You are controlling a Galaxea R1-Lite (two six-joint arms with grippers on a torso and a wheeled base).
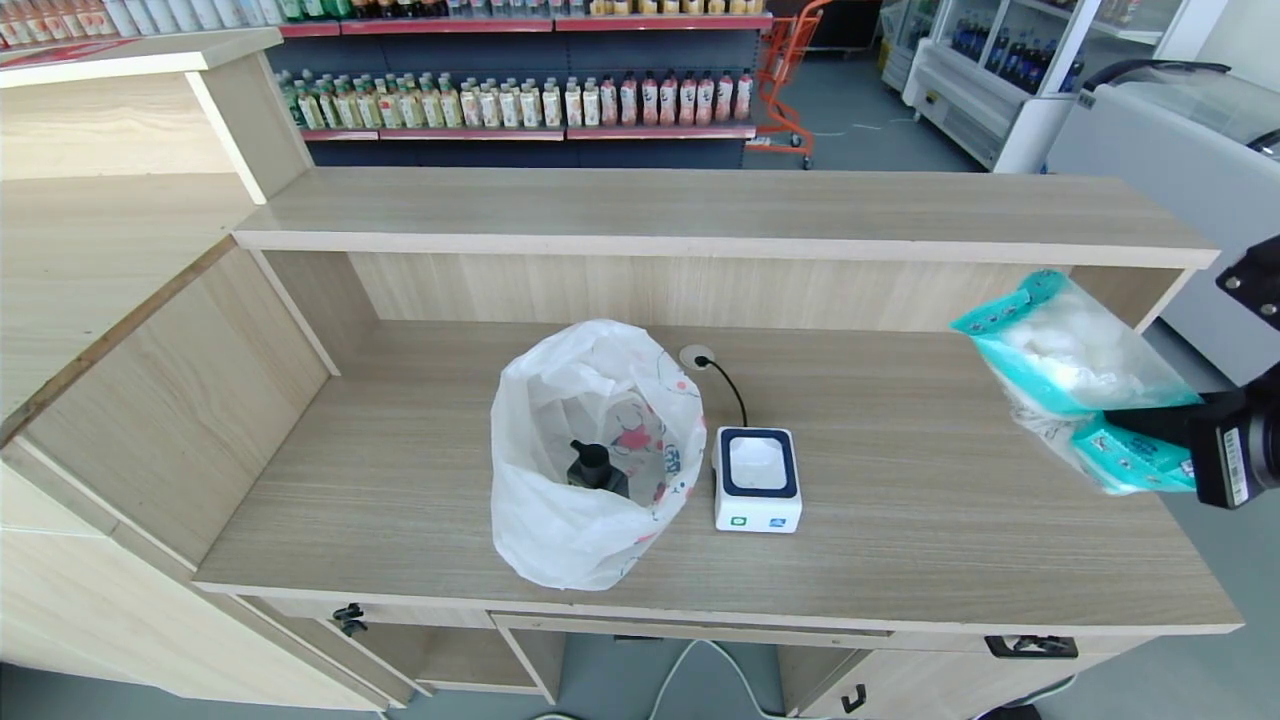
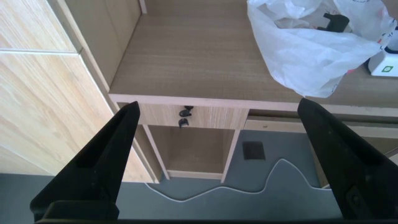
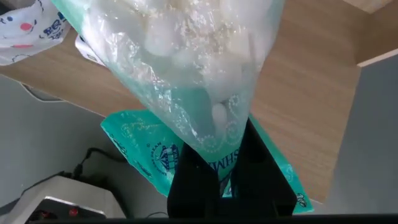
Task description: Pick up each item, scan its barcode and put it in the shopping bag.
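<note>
**Checkout desk: one packet held aloft, one item bagged**

1. Desk (image 1: pixel 900 480). Pale wood-grain top with a raised ledge along the far side and a side wall on the left. Drawer fronts run under the near edge. Shelves (image 1: pixel 520 100) of bottled drinks stand in the room behind it.

2. Shopping bag (image 1: pixel 590 450). Thin white plastic with a printed cartoon pattern. It stands open-mouthed on the desk, left of centre and close to the near edge.

3. Packet (image 1: pixel 1080 380). Clear film with teal ends, filled with soft white pieces. It is held tilted in the air above the right end of the desk, well apart from the bag. The right tool (image 1: pixel 1140 425) has its black fingers closed tight on the packet's teal lower end.

4. Left tool (image 2: pixel 217 162). Its two dark fingers are spread wide with nothing between them. It hangs in front of the desk's near left corner, over the floor (image 2: pixel 205 208).

5. Scanner (image 1: pixel 757 478). A white box with a dark-framed window facing up. It sits on the desk just beside the bag, on the bag's right. A black cable (image 1: pixel 735 392) runs from it to a round grommet (image 1: pixel 696 356) in the desk top.

6. Black item (image 1: pixel 595 468). It has a narrower top and lies inside the shopping bag, seen through the bag's mouth.
</note>
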